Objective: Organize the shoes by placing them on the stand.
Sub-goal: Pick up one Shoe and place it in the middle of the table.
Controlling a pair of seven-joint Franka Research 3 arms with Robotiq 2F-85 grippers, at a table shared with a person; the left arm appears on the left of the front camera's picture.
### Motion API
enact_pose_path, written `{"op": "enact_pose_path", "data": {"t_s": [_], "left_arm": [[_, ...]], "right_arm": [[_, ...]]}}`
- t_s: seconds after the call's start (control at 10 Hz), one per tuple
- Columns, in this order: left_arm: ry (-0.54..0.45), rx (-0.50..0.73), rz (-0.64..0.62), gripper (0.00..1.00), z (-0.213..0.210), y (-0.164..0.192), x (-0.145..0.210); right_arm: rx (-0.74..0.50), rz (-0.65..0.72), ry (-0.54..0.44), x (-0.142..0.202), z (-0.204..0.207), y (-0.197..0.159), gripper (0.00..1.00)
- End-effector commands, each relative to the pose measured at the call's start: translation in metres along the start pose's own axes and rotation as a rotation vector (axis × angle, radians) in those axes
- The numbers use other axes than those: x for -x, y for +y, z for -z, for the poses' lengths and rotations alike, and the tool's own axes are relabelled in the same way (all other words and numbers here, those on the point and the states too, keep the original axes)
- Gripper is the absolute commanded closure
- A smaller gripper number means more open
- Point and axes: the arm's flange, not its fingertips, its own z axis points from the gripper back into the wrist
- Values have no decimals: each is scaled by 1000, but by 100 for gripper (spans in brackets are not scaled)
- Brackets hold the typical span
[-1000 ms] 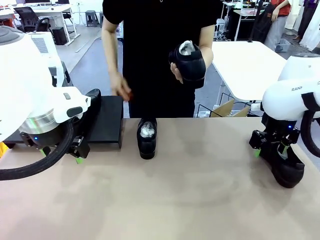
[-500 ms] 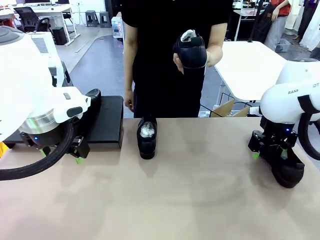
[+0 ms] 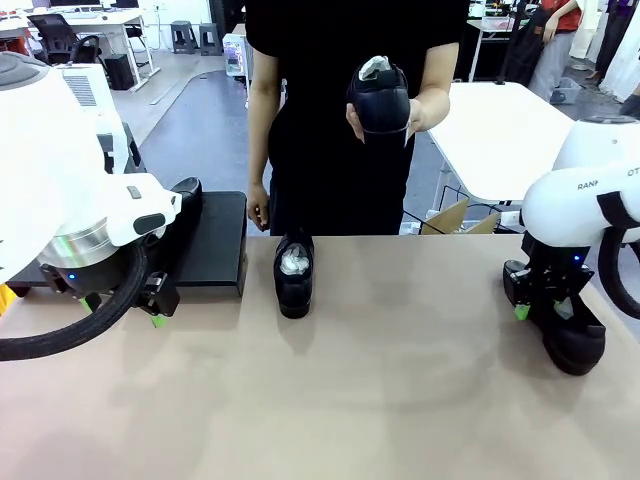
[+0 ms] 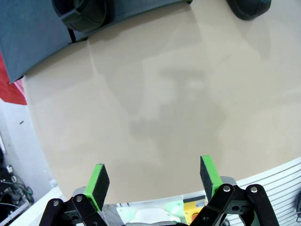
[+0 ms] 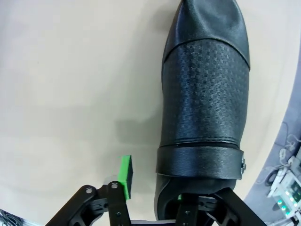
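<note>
Left wrist view: left pincer (image 4: 154,176) gaping over counter (image 4: 164,108). Right wrist view: right pincer (image 5: 153,183) apart, astride side wall of shoe (image 5: 204,94). Front view: stand (image 3: 215,240) at 9 o'clock; person's hand (image 3: 425,105) holding second shoe (image 3: 380,100).

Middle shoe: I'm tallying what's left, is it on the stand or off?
Off. The glossy black leather shoe stands on the tan tabletop, right of the matte-black stand, not touching it.

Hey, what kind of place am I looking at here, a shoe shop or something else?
Most likely a robotics lab or workshop, not a shop: a white robot arm works at the tan table, and behind the person stand a white worktable and an office chair.
</note>
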Motion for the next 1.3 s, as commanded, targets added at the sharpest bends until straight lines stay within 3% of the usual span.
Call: {"op": "enact_pose_path", "data": {"t_s": [0.0, 0.4, 0.6, 0.9, 1.1, 1.2], "left_arm": [[-2, 2, -7, 0, -1, 0, 0], [-2, 2, -7, 0, -1, 0, 0], [-2, 2, -7, 0, -1, 0, 0], [-2, 2, -7, 0, -1, 0, 0], [-2, 2, -7, 0, -1, 0, 0], [-2, 2, -7, 0, -1, 0, 0]], "right_arm": [[34, 23, -14, -2, 5, 2, 100], [65, 47, 0, -5, 8, -4, 100], [29, 92, 32, 1, -15, 3, 100], [-7, 133, -92, 64, -85, 52, 100], [-6, 113, -5, 100, -92, 75, 100], [-6, 106, -61, 56, -82, 53, 100]]}}
